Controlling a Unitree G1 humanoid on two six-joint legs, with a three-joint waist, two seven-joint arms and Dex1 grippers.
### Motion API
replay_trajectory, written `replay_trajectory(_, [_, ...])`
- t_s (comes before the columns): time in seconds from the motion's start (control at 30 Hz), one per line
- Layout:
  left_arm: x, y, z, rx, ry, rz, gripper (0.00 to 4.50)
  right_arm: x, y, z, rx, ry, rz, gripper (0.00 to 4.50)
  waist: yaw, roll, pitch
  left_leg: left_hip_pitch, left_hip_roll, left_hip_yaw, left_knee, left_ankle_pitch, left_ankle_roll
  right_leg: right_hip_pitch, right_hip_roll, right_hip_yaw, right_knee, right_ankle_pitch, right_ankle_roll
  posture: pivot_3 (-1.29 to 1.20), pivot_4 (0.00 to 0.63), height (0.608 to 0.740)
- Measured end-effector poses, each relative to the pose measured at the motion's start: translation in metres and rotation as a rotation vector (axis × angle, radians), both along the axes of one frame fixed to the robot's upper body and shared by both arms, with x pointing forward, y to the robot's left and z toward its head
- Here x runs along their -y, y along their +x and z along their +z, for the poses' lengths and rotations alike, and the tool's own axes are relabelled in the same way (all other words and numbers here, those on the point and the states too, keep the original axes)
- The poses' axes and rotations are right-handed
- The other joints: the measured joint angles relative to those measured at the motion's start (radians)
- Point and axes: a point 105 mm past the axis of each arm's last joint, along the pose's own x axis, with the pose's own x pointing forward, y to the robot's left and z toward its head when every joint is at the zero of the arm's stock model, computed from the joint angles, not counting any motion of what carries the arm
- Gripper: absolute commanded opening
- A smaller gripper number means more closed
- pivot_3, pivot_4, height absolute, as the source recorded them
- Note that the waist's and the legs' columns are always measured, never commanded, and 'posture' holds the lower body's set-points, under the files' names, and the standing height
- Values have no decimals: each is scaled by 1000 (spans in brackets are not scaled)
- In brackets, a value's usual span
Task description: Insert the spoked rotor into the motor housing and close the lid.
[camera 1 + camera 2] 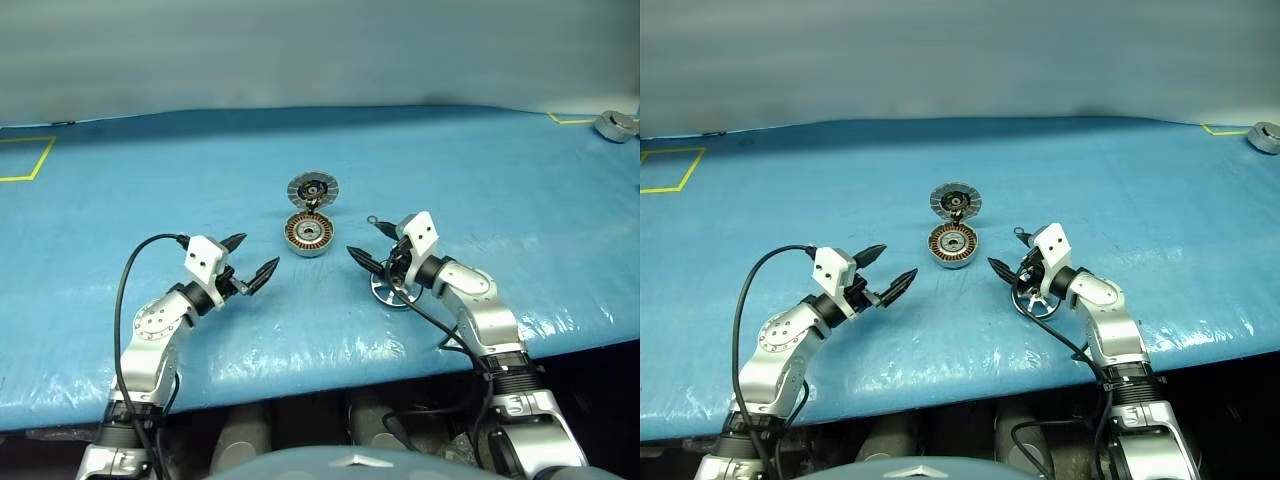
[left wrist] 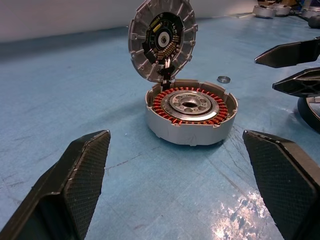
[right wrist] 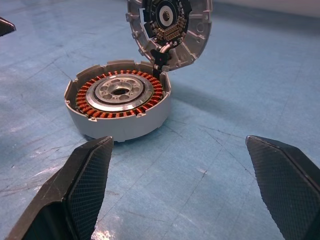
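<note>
Seemingly before any grasp, both grippers, left (image 1: 250,260) and right (image 1: 367,245), hover with fingers spread and empty, the housing (image 1: 309,234) at frame centre with lid (image 1: 313,189) upright, so the left arm reaches for the housing and lid next, the right staying above the rotor.

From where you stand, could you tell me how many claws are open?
2: the left claw open near-left of the housing, the right claw open to its right, above the rotor.
</note>
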Motion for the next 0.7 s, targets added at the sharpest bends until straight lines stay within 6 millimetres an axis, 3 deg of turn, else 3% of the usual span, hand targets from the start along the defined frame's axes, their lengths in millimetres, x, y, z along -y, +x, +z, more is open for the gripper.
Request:
replay_trajectory(0.13, [3,4,1,10,87,-58,4500,0,0,0,2,1,-1,4471,0,0,0,0,0,0,0,0,0,0,0,0,0,0,0,0,150,740])
replay_trajectory(0.23, [4,17,2,19,288,-168,4500,-1,0,1,12,7,0,4471,3,0,0,0,0,-1,1,0,0,0,1,0,1,0,0,0,150,740])
replay_trajectory(0.47, [24,51,26,82,660,-454,4500,-4,1,-2,17,26,-14,4471,5,0,0,-2,-1,-1,0,0,0,-1,1,-1,0,3,4,0,150,740])
replay_trajectory(0.57, [28,68,46,97,847,-569,4500,-6,1,-2,17,32,-10,4471,0,0,1,-2,-1,0,-1,0,0,-1,0,0,-1,3,4,0,150,740])
replay_trajectory(0.7, [41,78,62,97,1009,-706,4500,-5,2,-1,20,30,-14,4471,-5,0,1,-2,-1,0,-2,-1,2,-2,0,0,-1,2,3,0,150,740])
